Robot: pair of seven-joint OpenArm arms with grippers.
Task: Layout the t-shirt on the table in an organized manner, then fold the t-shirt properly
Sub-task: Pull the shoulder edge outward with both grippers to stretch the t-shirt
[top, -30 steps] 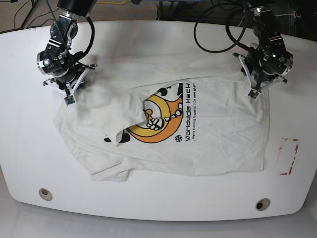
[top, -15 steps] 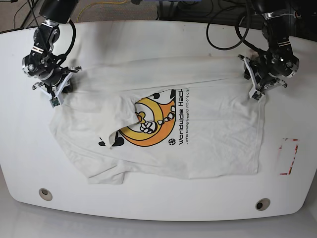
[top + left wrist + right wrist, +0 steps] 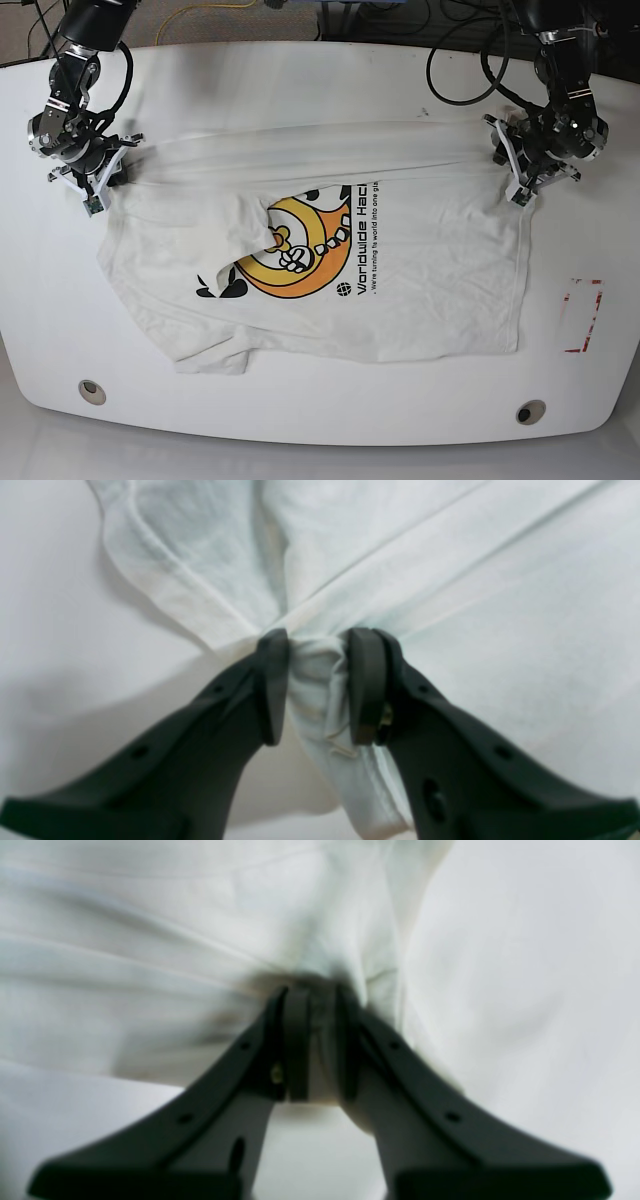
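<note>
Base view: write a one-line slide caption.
Both grippers, left and right, stretch the t-shirt across the table.

T-shirt (image 3: 420, 260), white, chest print: black lettering beside the orange-yellow graphic, larger line legible as "Worldwide Ha…", remainder hidden by a fold; smaller line beneath too small to read. No other legible text.

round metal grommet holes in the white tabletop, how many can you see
2. One round metal grommet hole sits near the front edge of the glossy white table at the view's left; the other near the front edge at its right. The white cloth t-shirt could hide more.
</note>
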